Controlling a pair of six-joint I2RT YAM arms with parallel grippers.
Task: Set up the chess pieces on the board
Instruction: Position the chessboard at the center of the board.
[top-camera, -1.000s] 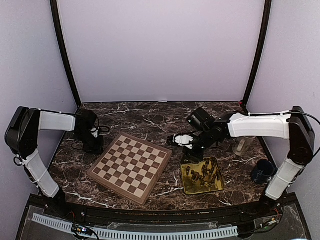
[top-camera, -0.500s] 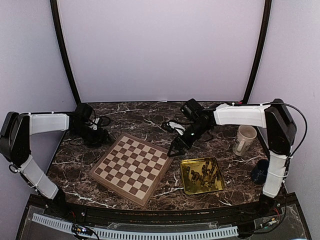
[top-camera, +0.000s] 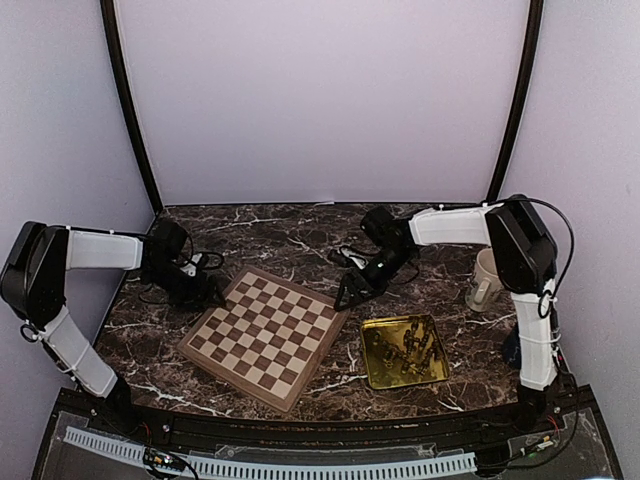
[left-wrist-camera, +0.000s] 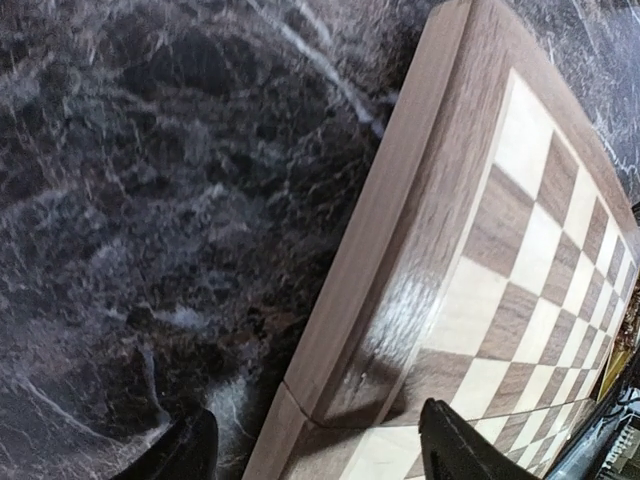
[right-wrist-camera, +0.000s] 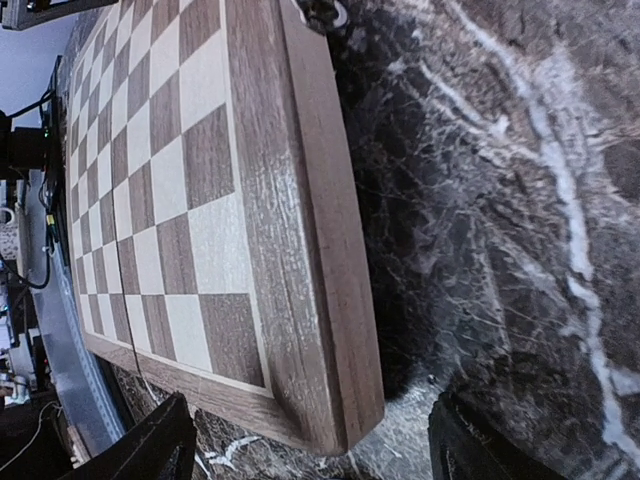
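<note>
Covering the tabletop (top-camera: 290, 232): dark brown marble with white veins.
Room: plain lilac walls (top-camera: 320, 100) on three sides, with black posts (top-camera: 128, 110) at the far corners.
Board (top-camera: 262, 335): lies flat, left of the tabletop's centre, turned cornerwise.
Left gripper (top-camera: 215, 293): fingers spread wide, low at the board's far-left edge, with its border between them.
Right gripper (top-camera: 347, 296): fingers spread wide, low at the board's right corner, with the corner between them.
Pieces (top-camera: 408, 348): heaped in a gold tray (top-camera: 372, 375) just right of the board, toward the tabletop's front edge.
Mug (top-camera: 487, 278): near the tabletop's right edge.
</note>
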